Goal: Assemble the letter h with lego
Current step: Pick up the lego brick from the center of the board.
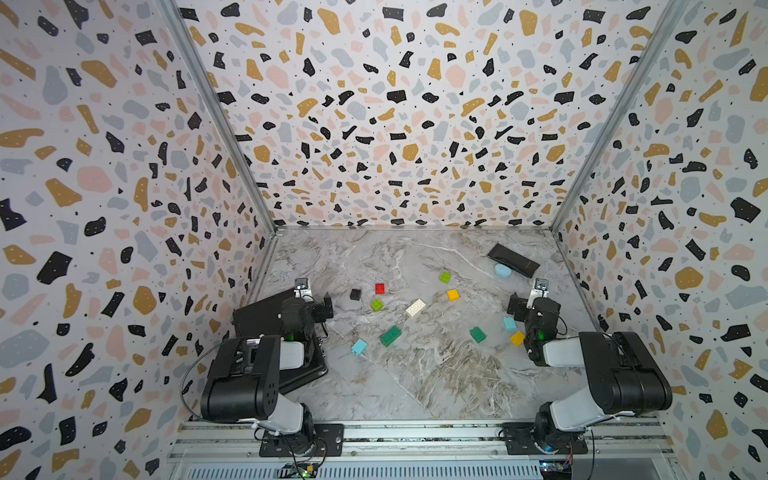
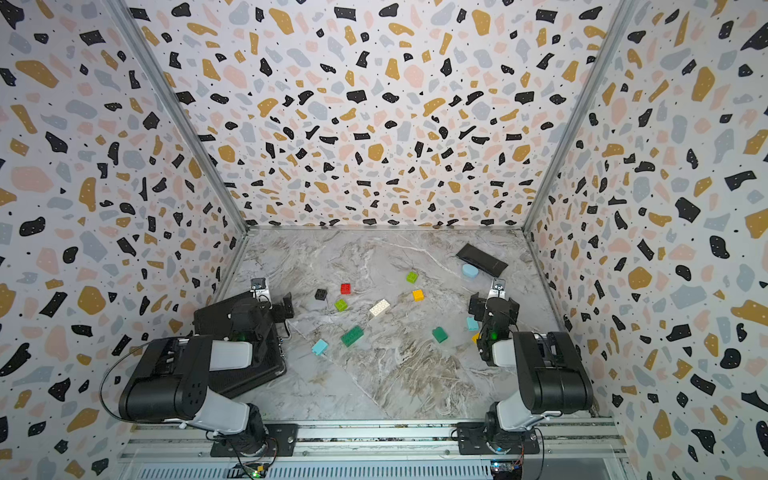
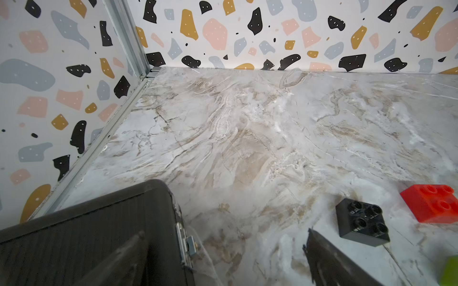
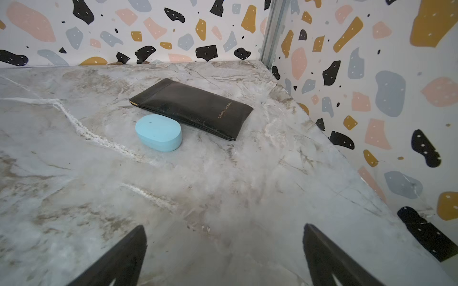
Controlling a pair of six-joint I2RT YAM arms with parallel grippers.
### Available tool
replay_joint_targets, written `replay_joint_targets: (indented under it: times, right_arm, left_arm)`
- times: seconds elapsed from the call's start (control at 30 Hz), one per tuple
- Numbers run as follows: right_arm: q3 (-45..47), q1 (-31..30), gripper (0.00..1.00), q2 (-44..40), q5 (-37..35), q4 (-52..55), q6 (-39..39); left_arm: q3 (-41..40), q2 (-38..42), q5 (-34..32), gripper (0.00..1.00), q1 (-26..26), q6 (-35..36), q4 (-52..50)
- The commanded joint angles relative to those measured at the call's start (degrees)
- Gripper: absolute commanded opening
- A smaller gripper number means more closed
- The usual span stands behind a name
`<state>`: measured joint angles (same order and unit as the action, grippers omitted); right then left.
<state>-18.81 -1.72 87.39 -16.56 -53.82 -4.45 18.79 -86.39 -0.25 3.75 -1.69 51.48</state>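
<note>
Loose lego lies scattered on the marble table: a black brick, red, lime, a long white one, yellow, a long dark green one and light blue. None are joined. My left gripper hovers open and empty left of the black brick, with the red brick beyond it. At the right, my right gripper is open and empty near a light blue brick and a yellow one.
A ribbed black case lies under my left arm, against the left wall. At the back right, a flat black pouch and a smooth pale-blue oval thing lie together. Patterned walls enclose three sides.
</note>
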Motion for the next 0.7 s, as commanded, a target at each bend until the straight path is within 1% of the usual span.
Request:
replay_joint_targets:
  times: [0.0, 0.67]
  right_arm:
    - [-0.1, 0.2, 1.00, -0.5, -0.7, 0.6, 0.5]
    - [-0.5, 0.3, 1.00, -0.4, -0.3, 1.3, 0.5]
  left_arm:
    - [-0.2, -0.4, 1.5, 0.99, 0.3, -0.5, -0.5]
    - [-0.5, 0.3, 1.6, 0.99, 0.2, -0.6, -0.5]
